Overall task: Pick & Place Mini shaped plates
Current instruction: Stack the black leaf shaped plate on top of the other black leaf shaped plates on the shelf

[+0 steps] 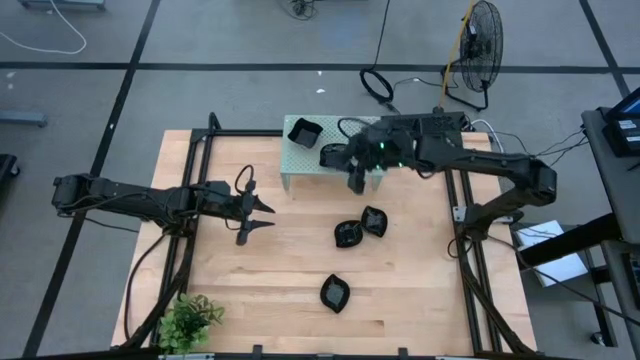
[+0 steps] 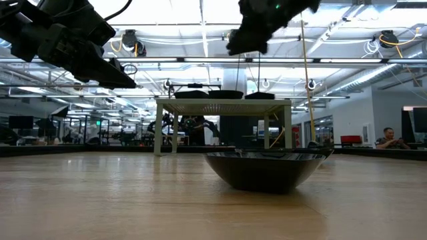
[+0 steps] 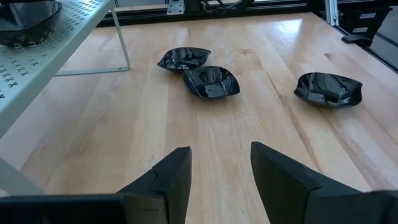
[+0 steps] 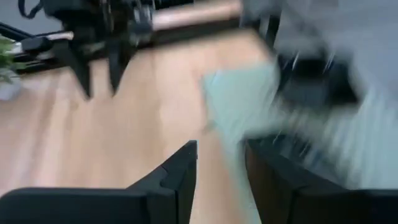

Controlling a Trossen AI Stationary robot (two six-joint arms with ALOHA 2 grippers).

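Note:
Three glossy black mini shaped plates rest on the wooden table: two side by side [image 1: 348,234] [image 1: 374,221] and one nearer the front edge [image 1: 334,293]. More black plates [image 1: 302,131] [image 1: 333,156] sit on top of the pale green perforated stand [image 1: 300,158] at the far side. My right gripper [image 1: 357,180] hovers high over the stand's near edge, open, with nothing between its fingers [image 4: 221,180]. My left gripper [image 1: 260,219] waits open at the table's left, raised above the wood and pointing toward the three plates [image 3: 211,81].
A small green plant [image 1: 190,318] stands at the near left corner. Black frame rails run along the table's left [image 1: 190,250] and right [image 1: 470,270] sides. Bare wood lies between my left gripper and the plates.

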